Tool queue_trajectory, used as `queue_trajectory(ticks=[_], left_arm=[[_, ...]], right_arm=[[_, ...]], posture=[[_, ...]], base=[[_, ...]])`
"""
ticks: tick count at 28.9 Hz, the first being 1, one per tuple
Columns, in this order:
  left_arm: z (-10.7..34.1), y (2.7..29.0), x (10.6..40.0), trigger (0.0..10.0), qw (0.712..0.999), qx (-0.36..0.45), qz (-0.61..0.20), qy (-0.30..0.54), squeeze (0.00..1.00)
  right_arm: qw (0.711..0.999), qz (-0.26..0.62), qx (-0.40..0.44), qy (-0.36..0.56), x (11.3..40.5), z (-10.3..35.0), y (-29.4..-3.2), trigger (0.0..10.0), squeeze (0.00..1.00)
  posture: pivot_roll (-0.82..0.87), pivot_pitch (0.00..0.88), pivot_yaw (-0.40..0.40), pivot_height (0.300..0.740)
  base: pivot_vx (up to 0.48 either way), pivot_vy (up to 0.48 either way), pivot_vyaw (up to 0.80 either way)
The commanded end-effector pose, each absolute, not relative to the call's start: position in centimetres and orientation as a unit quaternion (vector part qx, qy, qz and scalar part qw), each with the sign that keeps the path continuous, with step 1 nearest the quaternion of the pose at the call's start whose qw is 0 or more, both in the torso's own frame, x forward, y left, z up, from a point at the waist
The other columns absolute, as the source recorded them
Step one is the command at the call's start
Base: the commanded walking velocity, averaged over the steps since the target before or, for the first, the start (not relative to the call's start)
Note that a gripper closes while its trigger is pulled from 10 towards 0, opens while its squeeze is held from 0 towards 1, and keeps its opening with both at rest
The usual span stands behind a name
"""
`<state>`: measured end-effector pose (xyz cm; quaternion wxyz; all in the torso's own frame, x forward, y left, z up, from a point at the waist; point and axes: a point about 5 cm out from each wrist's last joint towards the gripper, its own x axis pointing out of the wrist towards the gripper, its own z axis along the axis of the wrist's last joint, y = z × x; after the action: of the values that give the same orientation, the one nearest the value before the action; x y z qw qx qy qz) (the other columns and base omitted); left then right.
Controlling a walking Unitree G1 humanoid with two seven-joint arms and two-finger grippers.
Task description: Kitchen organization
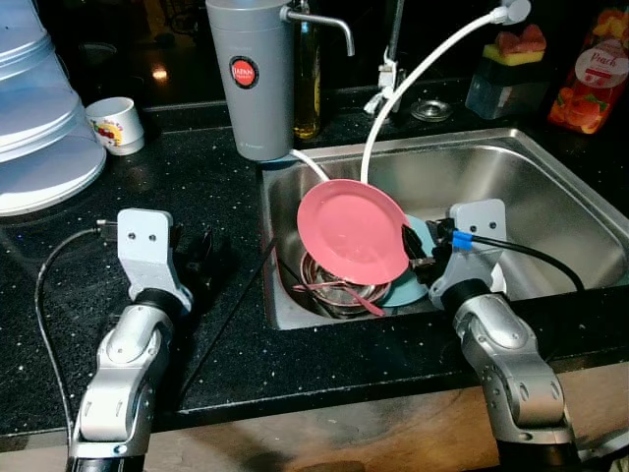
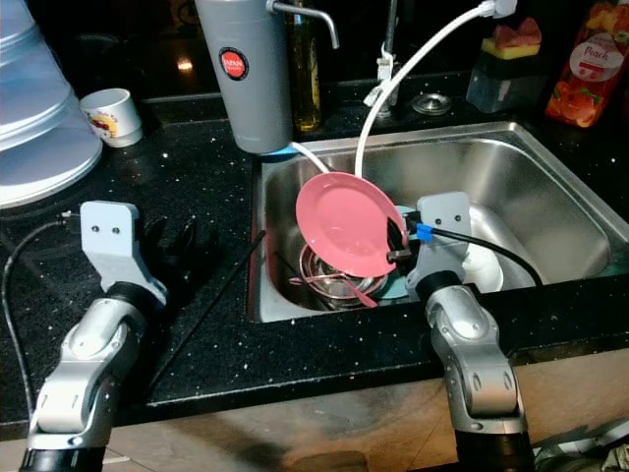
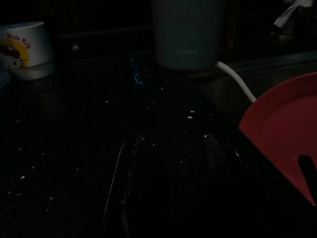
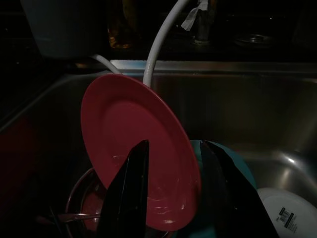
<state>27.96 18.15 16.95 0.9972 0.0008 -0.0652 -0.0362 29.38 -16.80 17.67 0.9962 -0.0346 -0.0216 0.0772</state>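
A pink plate (image 1: 349, 231) stands tilted on edge above the left part of the steel sink (image 1: 550, 187). My right gripper (image 1: 418, 246) is open at the plate's right rim, with one finger (image 4: 132, 191) in front of the plate (image 4: 129, 129) and the other behind it. Under the plate lie a metal bowl (image 1: 334, 283) with utensils and a teal plate (image 1: 413, 287). My left gripper (image 1: 200, 254) hovers open over the black counter left of the sink, holding nothing; its fingers (image 3: 119, 188) stand apart.
A grey filter canister (image 1: 256, 79) and a white hose (image 1: 413, 79) stand behind the sink. A cartoon mug (image 1: 118, 126) and a translucent cover (image 1: 39, 118) sit on the counter at the far left. A white dish (image 4: 287, 210) lies in the sink. A juice bottle (image 1: 595, 74) stands at the back right.
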Motion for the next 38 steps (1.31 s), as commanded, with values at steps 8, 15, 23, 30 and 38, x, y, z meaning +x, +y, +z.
queue_trajectory(ticks=[8,15,23,30,38], left_arm=[[16.4,18.4,27.9,10.0,0.998,0.005,-0.033,-0.054,0.0],[16.5,18.2,27.5,10.0,0.998,0.007,-0.03,-0.056,0.0],[16.6,17.0,28.6,10.0,0.997,0.005,-0.054,-0.06,0.0],[17.0,18.5,28.3,10.0,0.997,0.014,-0.033,-0.07,0.0],[16.4,19.6,27.6,10.0,0.998,0.012,-0.001,-0.061,0.0]], right_arm=[[0.997,0.075,-0.031,-0.003,29.3,16.9,-16.8,10.0,0.0],[0.996,0.084,-0.03,-0.001,29.8,16.9,-16.6,10.0,0.0],[0.996,0.078,-0.043,-0.006,29.9,17.4,-17.4,10.0,0.0],[0.995,0.09,-0.039,-0.007,30.6,17.5,-16.6,10.0,0.0],[0.994,0.103,-0.028,0.002,31.0,17.1,-15.9,10.0,0.0]], posture=[[-0.04,0.026,0.057,0.74],[-0.01,0.041,0.035,0.74],[-0.03,0.065,0.062,0.74],[-0.01,0.027,-0.001,0.74],[0.0,0.017,-0.018,0.74]], base=[[0.0,0.0,0.0],[0.0,0.0,0.0],[0.0,0.0,0.0],[0.0,0.0,0.0],[0.0,0.0,0.0]])
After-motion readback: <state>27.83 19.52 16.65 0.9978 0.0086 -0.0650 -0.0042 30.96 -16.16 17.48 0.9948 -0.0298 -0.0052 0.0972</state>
